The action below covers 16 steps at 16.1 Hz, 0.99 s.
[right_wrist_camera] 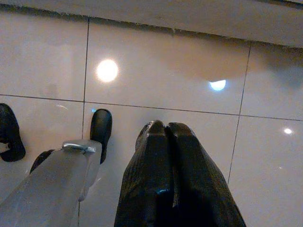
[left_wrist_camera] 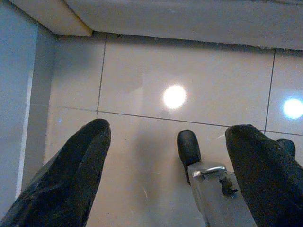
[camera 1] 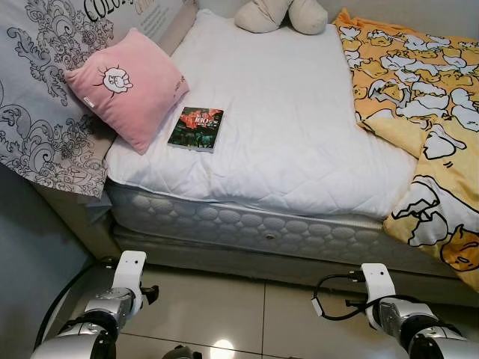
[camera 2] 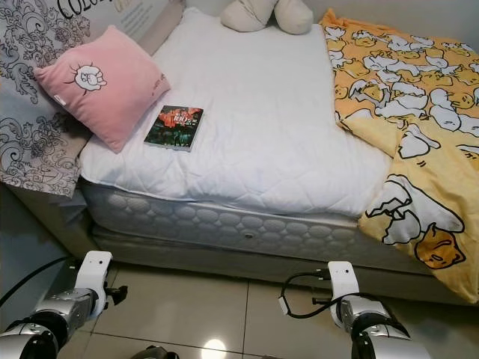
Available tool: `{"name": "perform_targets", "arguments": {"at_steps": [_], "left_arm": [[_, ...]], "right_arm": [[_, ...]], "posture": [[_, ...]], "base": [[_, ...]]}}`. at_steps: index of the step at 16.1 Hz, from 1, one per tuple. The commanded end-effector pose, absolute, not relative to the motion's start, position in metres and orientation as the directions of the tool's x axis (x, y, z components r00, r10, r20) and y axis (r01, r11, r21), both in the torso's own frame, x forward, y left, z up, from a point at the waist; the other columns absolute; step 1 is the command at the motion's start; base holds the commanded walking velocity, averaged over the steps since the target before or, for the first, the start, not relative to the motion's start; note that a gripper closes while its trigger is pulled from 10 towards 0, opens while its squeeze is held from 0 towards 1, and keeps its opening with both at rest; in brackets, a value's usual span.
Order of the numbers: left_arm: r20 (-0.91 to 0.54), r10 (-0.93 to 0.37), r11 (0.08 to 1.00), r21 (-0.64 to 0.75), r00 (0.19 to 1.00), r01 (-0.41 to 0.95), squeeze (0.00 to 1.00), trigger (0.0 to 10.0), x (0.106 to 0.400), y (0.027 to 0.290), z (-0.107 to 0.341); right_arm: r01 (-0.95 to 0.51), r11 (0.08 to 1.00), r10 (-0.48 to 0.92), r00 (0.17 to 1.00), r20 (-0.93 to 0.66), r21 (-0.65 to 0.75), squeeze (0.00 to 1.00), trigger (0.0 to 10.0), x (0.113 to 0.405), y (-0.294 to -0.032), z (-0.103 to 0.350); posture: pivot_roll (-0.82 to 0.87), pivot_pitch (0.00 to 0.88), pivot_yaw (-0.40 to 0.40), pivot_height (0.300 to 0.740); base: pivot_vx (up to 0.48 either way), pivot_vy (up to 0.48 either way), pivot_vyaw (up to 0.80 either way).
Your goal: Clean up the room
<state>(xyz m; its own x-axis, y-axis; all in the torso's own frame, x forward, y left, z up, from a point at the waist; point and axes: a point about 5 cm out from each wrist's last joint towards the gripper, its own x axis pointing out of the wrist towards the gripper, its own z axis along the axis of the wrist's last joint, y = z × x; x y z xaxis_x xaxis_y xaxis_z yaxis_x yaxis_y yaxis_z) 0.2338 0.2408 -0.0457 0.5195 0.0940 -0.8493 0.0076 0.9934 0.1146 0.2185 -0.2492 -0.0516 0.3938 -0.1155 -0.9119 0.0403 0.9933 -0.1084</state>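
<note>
From my head, both my arms hang low at the foot of the bed (camera 1: pixel 247 224), wrists bent down over the tiled floor (camera 1: pixel 247 314). My left arm (camera 1: pixel 112 299) sits below the bed's left corner, my right arm (camera 1: pixel 389 303) below its right half, a black cable looping off that wrist. The book (camera 1: pixel 196 128) lies flat on the white mattress cover, just beside the pink pillow (camera 1: pixel 127 86), which leans against the patterned headboard. A yellow duck-print blanket (camera 1: pixel 419 112) is bunched along the right side and spills over the bed's edge. A cream plush toy (camera 1: pixel 282 15) rests at the far end. The book is well up and away from both wrists.

Along my left fingers (left_wrist_camera: pixel 71 175), the two black tips stand wide apart, nothing between them, aimed at glossy tiles with one of my feet below.

Along my right fingers (right_wrist_camera: pixel 161 175), the tips press together, empty, pointing at the floor beside the bed base.
</note>
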Motion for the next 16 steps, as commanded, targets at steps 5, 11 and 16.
{"name": "perform_targets", "arguments": {"at_steps": [5, 11, 16], "left_arm": [[-0.837, 0.084, 0.994, 0.106, 0.540, 0.009, 0.00, 10.0, 0.244, 0.232, -0.041], [-0.759, 0.122, 0.990, 0.139, 0.640, -0.023, 0.00, 10.0, 0.280, 0.237, -0.012], [-0.637, 0.125, 0.988, 0.152, 0.761, -0.035, 0.00, 10.0, 0.331, 0.238, 0.044]], "right_arm": [[0.069, 0.992, -0.121, 0.406, -0.906, -0.102, 0.00, 10.0, 0.221, -0.249, -0.050], [0.077, 0.989, -0.150, 0.474, -0.868, -0.129, 0.00, 10.0, 0.228, -0.250, -0.047], [0.058, 0.993, -0.117, 0.665, -0.738, -0.105, 0.00, 10.0, 0.315, -0.238, 0.025]], "posture": [[-0.07, 0.000, -0.043, 0.740], [-0.08, 0.000, -0.042, 0.740], [-0.08, 0.000, -0.044, 0.740]], "base": [[0.000, 0.000, 0.00], [0.000, 0.000, 0.00], [0.000, 0.000, 0.00]]}}
